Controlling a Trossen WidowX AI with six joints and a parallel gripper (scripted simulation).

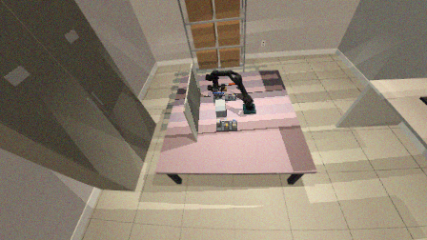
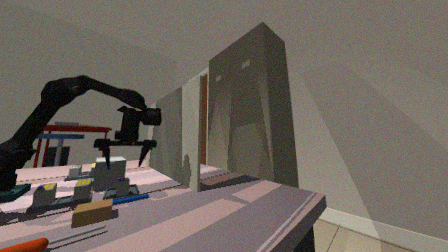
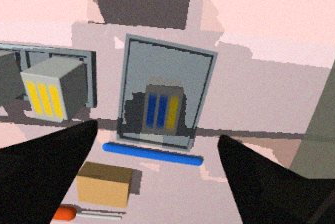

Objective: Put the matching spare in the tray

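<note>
Room: plain grey-beige walls (image 1: 295, 7); pale beige tiled floor (image 1: 362, 164) with white skirting. Tall metal shelving rack holding brown cardboard boxes (image 1: 213, 18) against the far wall. Low pink-and-mauve patchwork table on dark legs (image 1: 267, 150), centre. Large dark grey cabinet (image 1: 57, 92), left.

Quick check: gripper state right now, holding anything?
Gripper: open, holding nothing; the blue-and-yellow striped spare sits in the tray below it.
</note>
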